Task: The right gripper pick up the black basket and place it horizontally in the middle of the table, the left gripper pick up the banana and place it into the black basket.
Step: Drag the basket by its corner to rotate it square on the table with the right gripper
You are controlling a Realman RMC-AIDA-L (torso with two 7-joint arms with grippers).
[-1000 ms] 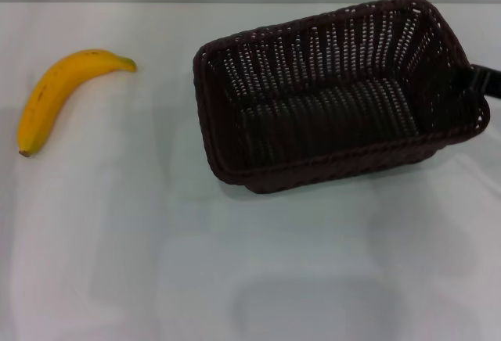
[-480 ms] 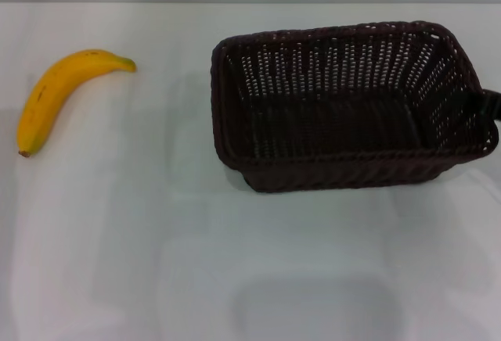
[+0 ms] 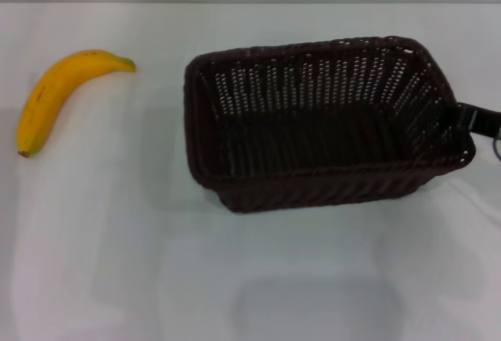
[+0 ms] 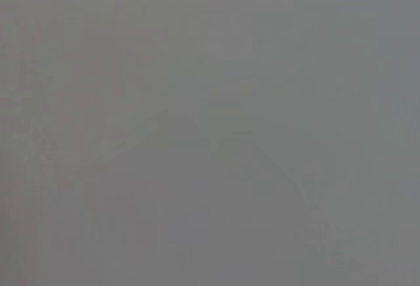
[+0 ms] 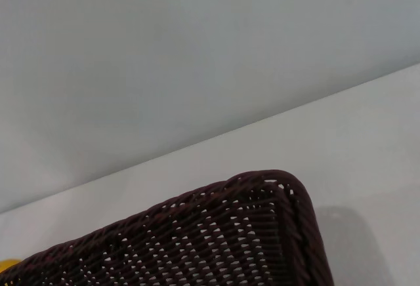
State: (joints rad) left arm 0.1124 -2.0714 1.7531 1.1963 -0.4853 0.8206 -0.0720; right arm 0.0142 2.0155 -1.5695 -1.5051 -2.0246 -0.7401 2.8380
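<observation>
Banana (image 3: 59, 95) sits far out on the left, well apart from the right end effector (image 3: 479, 119), lying flat on the worktop (image 3: 258, 278), untouched, stem end pointing in toward the basket. Left end effector isn't in the head view, and its wrist view gives only flat grey, so nothing to call there. Black basket (image 3: 321, 126) comes next, long side running across, roughly mid-worktop, open side up, nothing inside. Its right short wall is right up against the right end effector, which pokes in from the right edge w/ a thin cable loop beside it. Fingers are clamped on the wicker.

Progress, my read: basket placement looks nearly there, not released yet; banana pick and drop into the basket not yet done.

Surface: plain glossy white worktop, pale wall behind it in the right wrist view, w/ the basket's corner (image 5: 262, 233) close up.
</observation>
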